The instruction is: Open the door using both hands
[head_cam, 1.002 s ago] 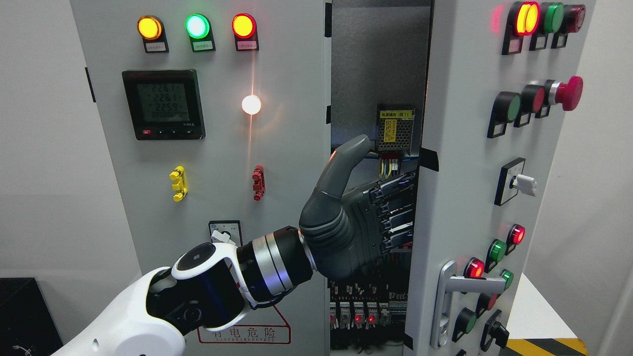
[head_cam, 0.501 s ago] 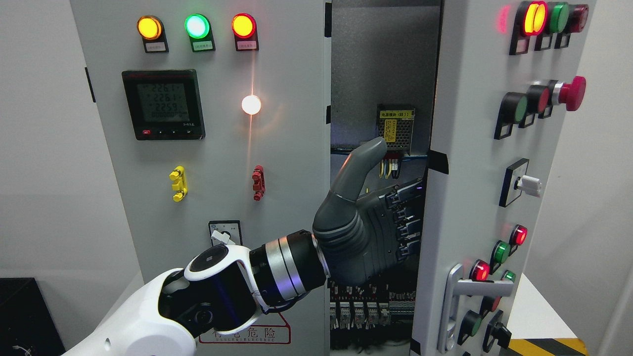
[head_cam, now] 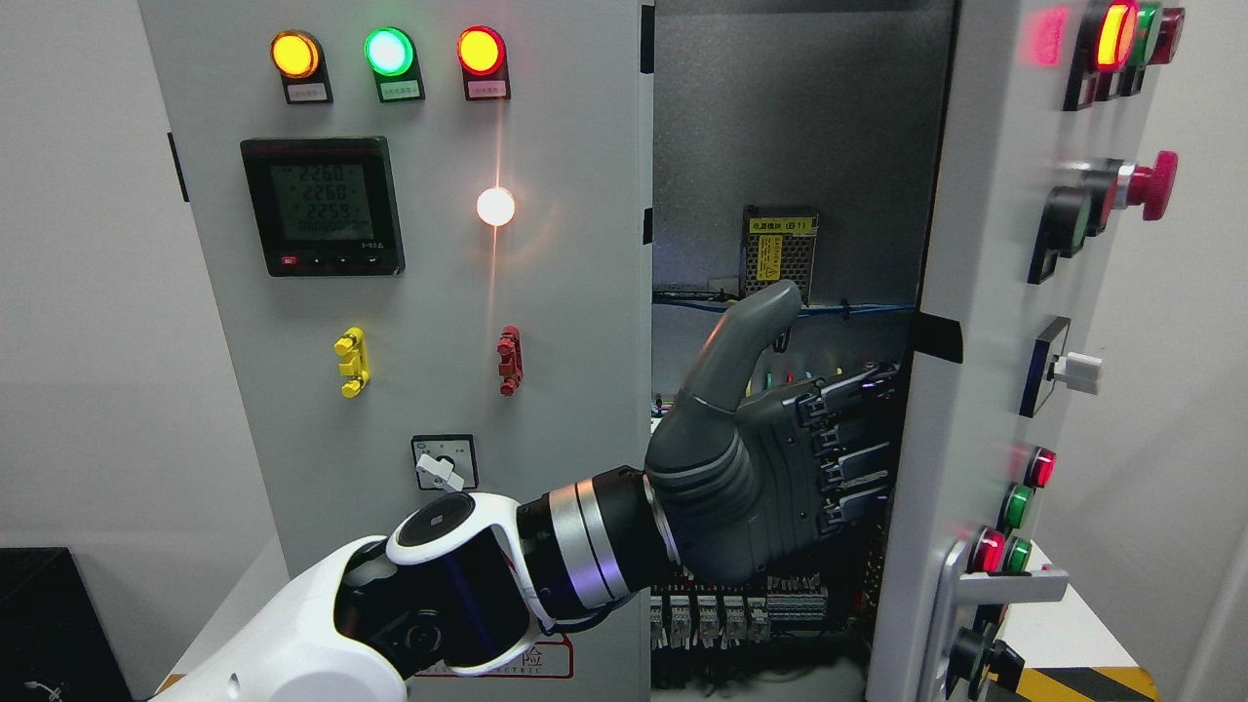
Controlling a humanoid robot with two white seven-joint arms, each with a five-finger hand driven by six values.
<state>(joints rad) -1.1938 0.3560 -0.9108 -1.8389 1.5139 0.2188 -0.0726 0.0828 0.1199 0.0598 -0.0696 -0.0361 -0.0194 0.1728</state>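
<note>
One hand, the left hand (head_cam: 770, 468), is seen with fingers hooked behind the edge of the right door (head_cam: 960, 409), thumb raised; wiring (head_cam: 780, 307) lies behind it.

Black box (head_cam: 44, 624) lower left; yellow-black striped floor tape (head_cam: 1072, 682) lower right.

Left door (head_cam: 546, 292): left of the opening, with meter (head_cam: 322, 205) on it.
Right door (head_cam: 975, 390): right of the opening, swung outward.
Left hand (head_cam: 780, 458): between the doors, fingers (head_cam: 858, 429) at the right door's edge.
Breakers (head_cam: 741, 614): inside, below the hand.
</note>
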